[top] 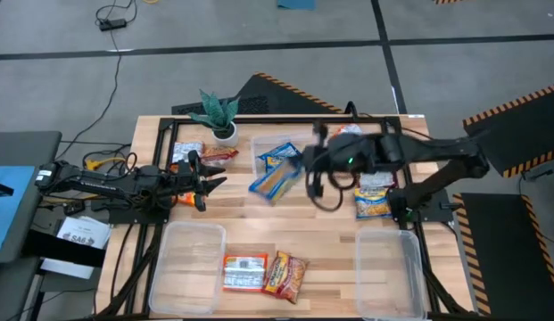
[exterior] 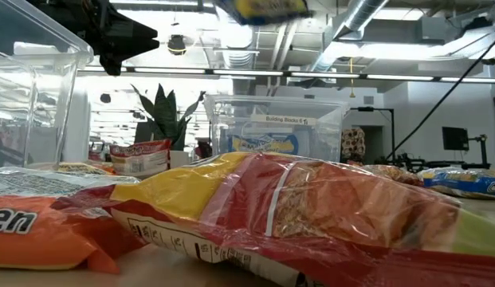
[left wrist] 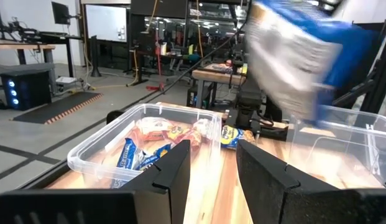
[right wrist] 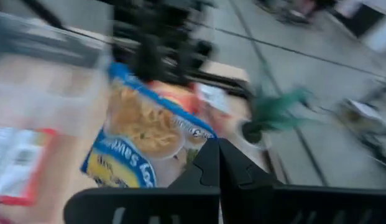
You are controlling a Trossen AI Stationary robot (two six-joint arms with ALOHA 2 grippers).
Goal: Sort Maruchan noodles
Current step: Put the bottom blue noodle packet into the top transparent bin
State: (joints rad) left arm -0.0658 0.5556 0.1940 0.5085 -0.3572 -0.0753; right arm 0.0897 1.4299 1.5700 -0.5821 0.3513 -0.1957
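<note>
Table (top: 259,236) holds 3 clear tubs: 2 at the near edge, left tub (top: 186,254) and right tub (top: 390,267), 1 far tub (top: 261,145) by the plant (top: 218,113); right gripper (top: 310,169) mid-table, fingers pinched on a blue-and-yellow packet (top: 277,181) hanging above the wood (blurred); left gripper (top: 205,176) parted, holding nothing; 2 red packets (top: 266,272) lie between the near tubs.

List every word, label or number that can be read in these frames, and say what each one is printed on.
"Building Blocks E-1": white label on the clear tub, low view.
"en": white letters, cut off, on the orange packet, low view.
"SA6"-like marking: white paper beside the table, high view; uncertain.
Print on the red-and-yellow packet, the packet by the plant and the blue packet: too blurred to read.
</note>
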